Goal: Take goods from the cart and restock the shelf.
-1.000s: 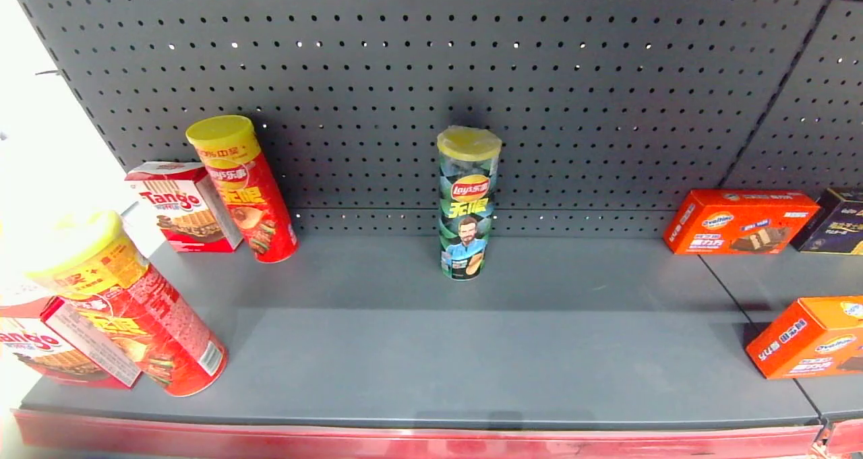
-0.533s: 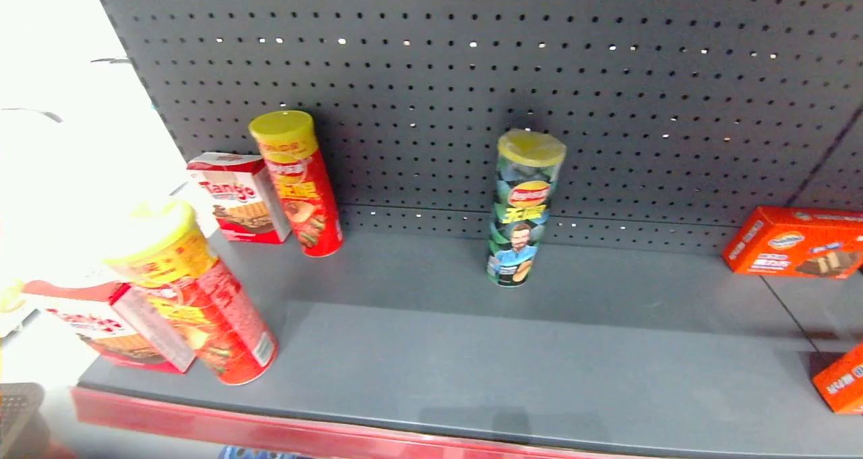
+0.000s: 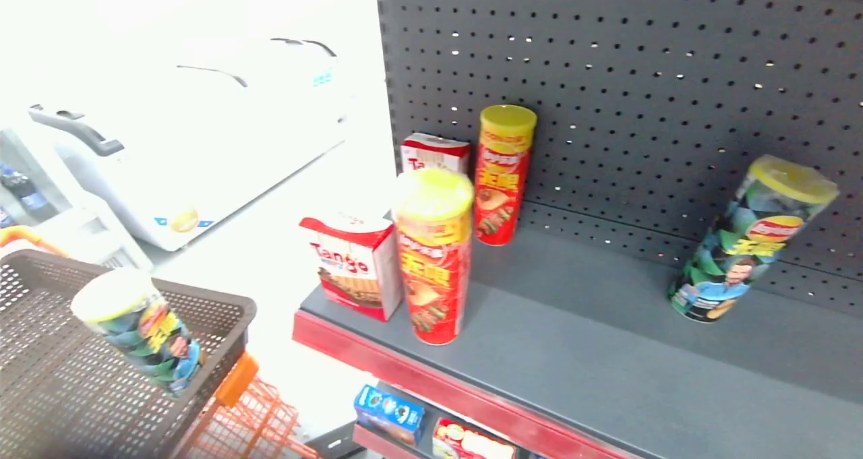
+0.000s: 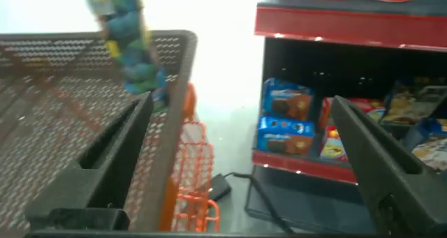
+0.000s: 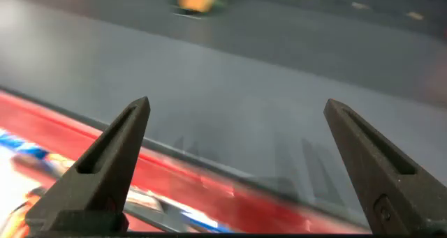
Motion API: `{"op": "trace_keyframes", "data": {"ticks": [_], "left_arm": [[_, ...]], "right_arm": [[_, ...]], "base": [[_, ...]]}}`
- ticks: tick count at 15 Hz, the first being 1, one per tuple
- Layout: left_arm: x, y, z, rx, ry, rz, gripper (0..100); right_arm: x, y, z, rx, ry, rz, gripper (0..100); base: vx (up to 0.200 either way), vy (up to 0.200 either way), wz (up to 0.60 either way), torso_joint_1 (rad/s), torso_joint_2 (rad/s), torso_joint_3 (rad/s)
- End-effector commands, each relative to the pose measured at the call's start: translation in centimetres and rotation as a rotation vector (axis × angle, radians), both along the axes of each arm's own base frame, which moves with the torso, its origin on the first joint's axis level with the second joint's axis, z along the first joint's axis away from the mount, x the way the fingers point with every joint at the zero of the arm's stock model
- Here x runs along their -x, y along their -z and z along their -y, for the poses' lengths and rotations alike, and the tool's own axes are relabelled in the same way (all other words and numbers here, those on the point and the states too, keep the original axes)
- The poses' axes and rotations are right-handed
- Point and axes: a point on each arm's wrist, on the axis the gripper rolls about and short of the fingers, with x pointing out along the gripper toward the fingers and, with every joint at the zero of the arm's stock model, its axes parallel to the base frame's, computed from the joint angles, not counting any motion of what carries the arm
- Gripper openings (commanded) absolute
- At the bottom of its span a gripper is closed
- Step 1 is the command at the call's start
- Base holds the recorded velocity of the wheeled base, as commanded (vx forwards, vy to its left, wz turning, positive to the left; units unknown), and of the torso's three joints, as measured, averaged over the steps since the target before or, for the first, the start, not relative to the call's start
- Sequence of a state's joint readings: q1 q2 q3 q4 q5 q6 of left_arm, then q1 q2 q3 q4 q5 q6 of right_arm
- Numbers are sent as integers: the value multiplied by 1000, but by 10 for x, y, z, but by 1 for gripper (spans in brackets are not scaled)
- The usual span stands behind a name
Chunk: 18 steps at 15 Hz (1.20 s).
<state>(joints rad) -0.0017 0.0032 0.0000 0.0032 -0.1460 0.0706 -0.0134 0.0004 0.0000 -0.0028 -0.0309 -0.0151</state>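
A green chip can (image 3: 141, 331) with a pale lid stands in the brown mesh cart basket (image 3: 229, 311) at the lower left. In the left wrist view, my left gripper (image 4: 241, 105) is open and empty, hanging beside the basket (image 4: 105, 37), short of that can (image 4: 126, 46). On the grey shelf board (image 3: 573, 351) stand another green can (image 3: 748, 243), two red cans (image 3: 435, 257) (image 3: 502, 169) and two red-and-white boxes (image 3: 354, 267) (image 3: 435, 152). My right gripper (image 5: 237, 105) is open and empty over the shelf's front part (image 5: 279, 77) and its red edge strip (image 5: 174, 168).
A white chest freezer (image 3: 202, 129) stands behind the cart. The perforated back panel (image 3: 640, 75) closes the shelf at the rear. A lower shelf holds blue boxes (image 4: 286, 119) (image 3: 390, 412). The cart frame is orange (image 3: 236, 378).
The head camera has swung to the left, bringing the cart, its green can and the freezer into view. The goods on the shelf stand as before.
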Motion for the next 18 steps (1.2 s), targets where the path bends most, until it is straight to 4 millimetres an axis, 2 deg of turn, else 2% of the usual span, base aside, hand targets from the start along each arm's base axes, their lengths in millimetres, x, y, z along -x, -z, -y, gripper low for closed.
{"op": "trace_keyframes", "data": {"ticks": [1, 2, 18], "left_arm": [[0, 0, 0, -1, 1, -1, 100], [0, 0, 0, -1, 1, -1, 100], [0, 0, 0, 6, 0, -2, 100]], "right_arm": [[0, 0, 0, 0, 0, -1, 100], [0, 0, 0, -1, 0, -1, 100], [0, 0, 0, 0, 0, -1, 100]], "base": [[0, 0, 600, 2, 7, 2], [0, 0, 600, 2, 2, 7], [0, 0, 0, 0, 0, 0]]}}
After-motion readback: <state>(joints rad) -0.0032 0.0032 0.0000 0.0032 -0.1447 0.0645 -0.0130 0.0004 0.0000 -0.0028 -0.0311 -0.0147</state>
